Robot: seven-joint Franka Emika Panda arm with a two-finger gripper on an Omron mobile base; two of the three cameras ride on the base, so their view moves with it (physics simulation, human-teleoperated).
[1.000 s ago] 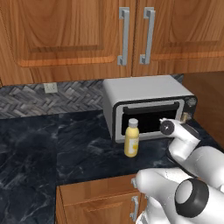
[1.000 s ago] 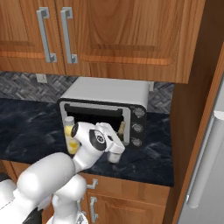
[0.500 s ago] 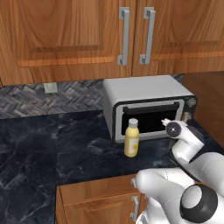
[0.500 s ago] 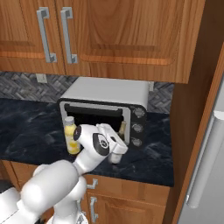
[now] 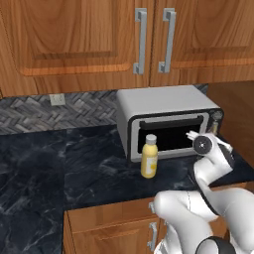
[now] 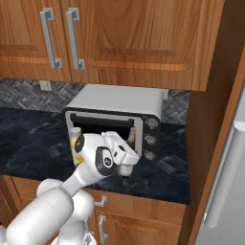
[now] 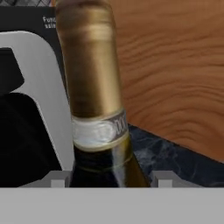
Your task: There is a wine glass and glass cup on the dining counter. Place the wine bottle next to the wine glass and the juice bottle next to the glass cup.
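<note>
I have the white arm reaching forward to the right end of a black marbled counter (image 5: 59, 163), its two-finger gripper (image 7: 105, 177) at the front right corner of a boxy silver toaster oven (image 5: 166, 119) with a dark glass door.

Through the hand view, the tall dark glass wine bottle (image 7: 94, 100) stands upright right between the two small grey fingertips (image 7: 59, 178); its slim neck is wrapped in smooth gold foil with a pale silvery band where the neck flares into dark shoulders. The jaws look closed against the bottle, one tip on each side of the shoulders (actual contact sits just under the picture's lower edge, so I cannot see it directly). Behind the bottle are the oven's rounded silver frame and a tall side panel of warm wood grain.

The short plastic juice bottle (image 5: 149, 158), yellow liquid under a white screw cap, stands upright on the counter just in front of the oven's left half, well apart from the gripper. From the right base view it peeks out behind the arm (image 6: 74, 143).

Above hang wooden cabinet doors (image 5: 89, 39) with brushed metal bar handles, over a grey herringbone tile backsplash (image 5: 59, 111).
</note>
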